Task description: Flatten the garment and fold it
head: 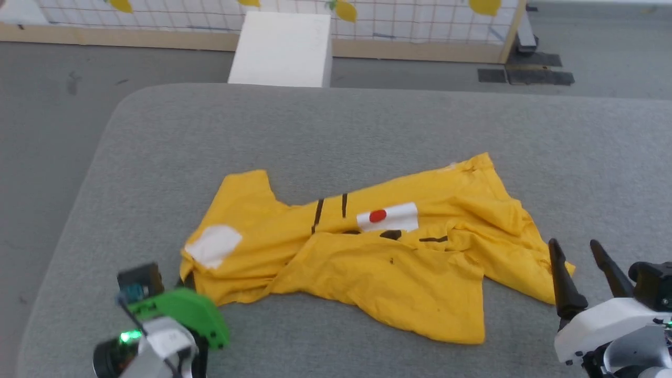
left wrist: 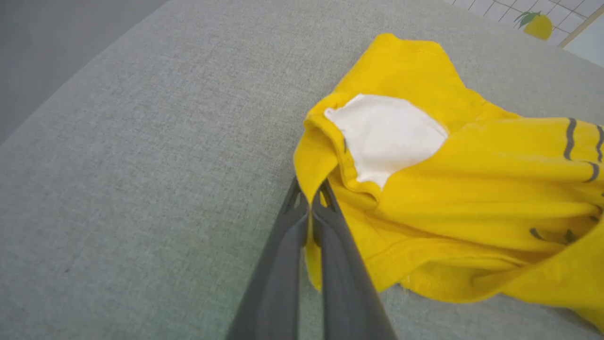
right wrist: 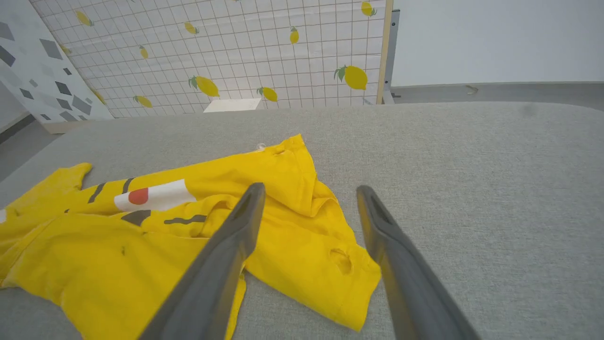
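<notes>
The garment (head: 367, 252), a mustard-yellow T-shirt with white patches, a red dot and black lines, lies crumpled on the grey padded table (head: 367, 121). My left gripper (left wrist: 309, 189) is shut on the garment (left wrist: 448, 189) at its left hem edge, just below a white patch (left wrist: 387, 134). In the head view the left gripper (head: 186, 282) sits at the shirt's near left corner, its fingers mostly hidden behind a green wrist part. My right gripper (head: 574, 244) stands open at the shirt's right end, its fingers (right wrist: 236, 236) hovering over the wrinkled corner of the garment (right wrist: 141, 236), holding nothing.
A white box (head: 283, 50) stands beyond the table's far edge. Behind it runs a wood-framed grid panel with lemon prints (right wrist: 236, 56). Grey floor lies to the left of the table's rounded corner (head: 126, 105). Bare table cloth stretches to the right (right wrist: 495, 189).
</notes>
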Available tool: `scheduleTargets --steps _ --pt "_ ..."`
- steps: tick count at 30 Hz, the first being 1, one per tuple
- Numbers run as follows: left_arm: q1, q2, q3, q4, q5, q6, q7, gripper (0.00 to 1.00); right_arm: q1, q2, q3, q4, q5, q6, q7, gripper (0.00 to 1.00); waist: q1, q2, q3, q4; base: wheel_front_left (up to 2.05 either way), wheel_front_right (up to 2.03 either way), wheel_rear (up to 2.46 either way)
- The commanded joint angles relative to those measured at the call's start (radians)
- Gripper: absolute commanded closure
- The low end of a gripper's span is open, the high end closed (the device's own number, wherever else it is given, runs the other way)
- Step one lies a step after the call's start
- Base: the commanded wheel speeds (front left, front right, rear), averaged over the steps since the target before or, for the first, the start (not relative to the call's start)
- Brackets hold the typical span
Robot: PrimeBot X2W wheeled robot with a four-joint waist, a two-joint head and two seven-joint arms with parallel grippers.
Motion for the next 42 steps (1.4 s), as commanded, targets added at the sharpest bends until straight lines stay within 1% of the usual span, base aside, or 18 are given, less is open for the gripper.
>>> scheduleTargets --steps 1,2,6,8,10,13,18,19,20,21,24,26,28,34,35,37,39,42 --pt "0.025 0.001 0.005 -0.029 -0.015 0.000 -0.011 0.16 0.013 0.000 0.007 -0.003 -0.007 -0.002 0.020 0.00 0.0000 0.0000 -0.017 0.024 0.00 0.00 0.00" --pt "0.040 -0.004 0.009 -0.048 -0.023 -0.006 -0.023 0.00 0.017 0.000 0.011 -0.003 -0.009 -0.002 0.036 0.00 0.0000 0.0000 -0.018 0.028 0.00 0.00 0.00" --pt "0.082 -0.023 0.036 -0.134 -0.023 -0.048 -0.123 0.00 0.037 0.000 0.048 0.022 0.008 -0.002 0.145 0.00 0.0000 0.0000 -0.016 0.042 0.00 0.00 0.00" --pt "0.090 -0.030 0.059 -0.170 0.013 -0.057 -0.151 0.00 0.049 0.000 0.082 0.042 0.021 -0.002 0.224 0.00 0.0000 0.0000 -0.009 0.050 0.00 0.00 0.00" --pt "0.092 -0.044 0.097 -0.210 0.067 -0.056 -0.159 0.00 0.055 0.000 0.111 0.056 0.023 -0.002 0.294 0.00 0.0000 0.0000 0.001 0.058 0.00 0.00 0.00" --pt "0.105 -0.086 0.177 -0.289 0.180 -0.064 -0.160 0.00 0.045 0.000 0.139 0.079 0.018 -0.002 0.386 0.00 0.0000 0.0000 0.021 0.068 0.00 0.00 0.00" --pt "0.124 -0.156 0.252 -0.333 0.293 -0.115 -0.160 0.00 0.006 0.000 0.168 0.131 -0.012 -0.002 0.529 0.00 0.0000 0.0000 0.056 0.078 0.00 0.00 0.00" --pt "0.124 -0.168 0.264 -0.332 0.310 -0.128 -0.160 0.00 -0.001 0.000 0.177 0.145 -0.011 -0.002 0.563 0.18 0.0000 0.0000 0.060 0.078 0.00 0.00 0.00" --pt "0.125 -0.178 0.271 -0.331 0.323 -0.137 -0.160 0.00 -0.006 0.000 0.188 0.151 -0.009 -0.002 0.584 0.51 0.0000 0.0000 0.063 0.079 0.00 0.00 0.00" --pt "0.126 -0.189 0.281 -0.327 0.336 -0.148 -0.160 0.00 -0.013 0.000 0.194 0.154 -0.001 -0.002 0.601 1.00 0.0000 0.0000 0.066 0.079 0.00 0.00 0.00" --pt "0.127 -0.214 0.313 -0.317 0.360 -0.171 -0.160 0.00 -0.021 0.000 0.185 0.147 0.007 -0.002 0.607 1.00 0.0000 0.0000 0.070 0.072 0.00 0.00 0.00" --pt "0.129 -0.228 0.332 -0.311 0.374 -0.186 -0.160 0.00 -0.022 0.000 0.147 0.133 0.007 -0.002 0.576 1.00 0.0000 0.0000 0.066 0.064 0.00 0.00 0.00" --pt "0.131 -0.234 0.344 -0.299 0.397 -0.195 -0.160 0.00 -0.015 0.000 0.081 0.111 0.014 -0.002 0.532 1.00 0.0000 0.0000 0.058 0.056 0.00 0.00 0.00" --pt "0.143 -0.247 0.390 -0.277 0.432 -0.216 -0.160 0.00 0.011 0.000 -0.214 0.016 -0.054 -0.002 0.412 1.00 0.0000 0.0000 0.036 0.004 0.00 0.00 0.00" --pt "0.148 -0.251 0.399 -0.273 0.440 -0.222 -0.160 0.00 0.014 0.000 -0.329 0.002 -0.065 -0.002 0.378 1.00 0.0000 0.0000 0.031 -0.016 0.00 0.00 0.00" --pt "0.148 -0.255 0.405 -0.272 0.446 -0.228 -0.160 0.00 0.007 0.000 -0.431 0.017 -0.061 -0.002 0.354 1.00 0.0000 0.0000 0.030 -0.035 0.00 0.00 0.00" --pt "0.147 -0.258 0.407 -0.268 0.451 -0.236 -0.160 0.00 0.004 0.000 -0.504 0.062 -0.055 -0.002 0.351 1.00 0.0000 0.0000 0.030 -0.052 0.00 0.00 0.00" --pt "0.142 -0.262 0.406 -0.262 0.458 -0.244 -0.160 0.00 -0.001 0.000 -0.545 0.138 -0.040 -0.002 0.355 1.00 0.0000 0.0000 0.031 -0.073 0.00 0.00 0.00"
